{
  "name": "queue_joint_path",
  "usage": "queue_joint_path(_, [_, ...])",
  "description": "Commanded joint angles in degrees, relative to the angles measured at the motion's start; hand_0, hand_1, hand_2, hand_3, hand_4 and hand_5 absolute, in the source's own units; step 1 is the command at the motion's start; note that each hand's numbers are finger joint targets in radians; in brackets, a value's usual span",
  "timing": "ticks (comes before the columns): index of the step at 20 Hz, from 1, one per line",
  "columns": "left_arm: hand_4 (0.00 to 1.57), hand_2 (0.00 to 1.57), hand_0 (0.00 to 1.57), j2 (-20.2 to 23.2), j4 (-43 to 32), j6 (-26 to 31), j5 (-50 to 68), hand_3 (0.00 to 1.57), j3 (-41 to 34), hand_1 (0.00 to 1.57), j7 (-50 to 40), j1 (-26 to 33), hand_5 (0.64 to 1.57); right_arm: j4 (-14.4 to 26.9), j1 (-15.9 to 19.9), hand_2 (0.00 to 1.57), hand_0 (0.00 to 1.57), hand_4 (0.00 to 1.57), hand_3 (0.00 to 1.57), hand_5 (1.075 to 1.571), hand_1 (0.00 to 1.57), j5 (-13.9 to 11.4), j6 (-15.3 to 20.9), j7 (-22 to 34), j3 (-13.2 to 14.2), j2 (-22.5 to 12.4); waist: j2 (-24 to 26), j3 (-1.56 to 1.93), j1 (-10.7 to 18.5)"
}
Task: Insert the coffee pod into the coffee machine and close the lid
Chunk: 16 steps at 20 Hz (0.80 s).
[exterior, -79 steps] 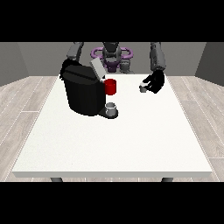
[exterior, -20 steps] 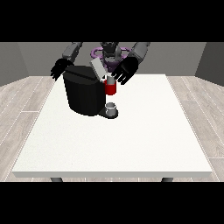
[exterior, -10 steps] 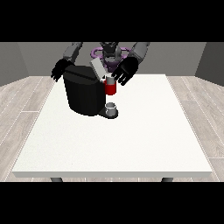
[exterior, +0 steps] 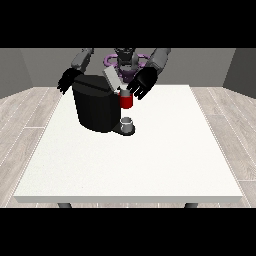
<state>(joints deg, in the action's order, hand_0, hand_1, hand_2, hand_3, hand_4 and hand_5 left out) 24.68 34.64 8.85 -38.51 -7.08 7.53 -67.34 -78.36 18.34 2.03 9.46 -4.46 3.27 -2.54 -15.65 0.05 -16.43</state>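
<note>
While the robot stands at the 12 o'clock edge of the table (exterior: 150, 165), the front view shows the following arrangement.

1. The coffee machine (exterior: 96, 107) is a black body standing on the table, toward 11 o'clock from the table's centre.
2. Its lid (exterior: 111, 79) is a pale grey flap, raised and tilted, at the top of the machine toward 1 o'clock.
3. A red part (exterior: 126, 101) sits on the machine's front at 3 o'clock of the body, directly below the lid.
4. A small grey cup (exterior: 127, 123) rests on the machine's base plate, at 6 o'clock of the red part.
5. The hand at the view's right (exterior: 141, 85) hovers at 1 o'clock of the red part, just beside the lid. Its fingers hold the coffee pod.
6. The hand at the view's left (exterior: 66, 81) hangs at 10 o'clock of the machine, close to its top corner. Its fingers hang apart and hold nothing.
7. The coffee pod is the grey piece at the top of the red part; whether it lies fully inside the brewing slot cannot be determined.
</note>
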Motion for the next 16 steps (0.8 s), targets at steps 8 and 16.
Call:
queue_joint_path(8, [0.36,1.12,1.05,2.5,-1.2,-0.5,-1.3,0.96,-0.4,1.05,2.5,-0.1,1.571,-3.2,1.1,0.0,0.0,0.46,0.0,1.571,0.0,0.4,0.0,5.1,-0.6,-0.6,0.3,-0.07,-0.9])
queue_joint_path(16, [0.0,0.0,0.0,0.8,-0.8,1.9,-4.6,0.0,4.1,0.0,4.8,2.8,1.571,-2.2,-1.5,0.0,0.0,0.42,0.0,1.571,0.0,-1.3,2.0,1.6,-2.4,2.0,2.1,-0.06,0.4])
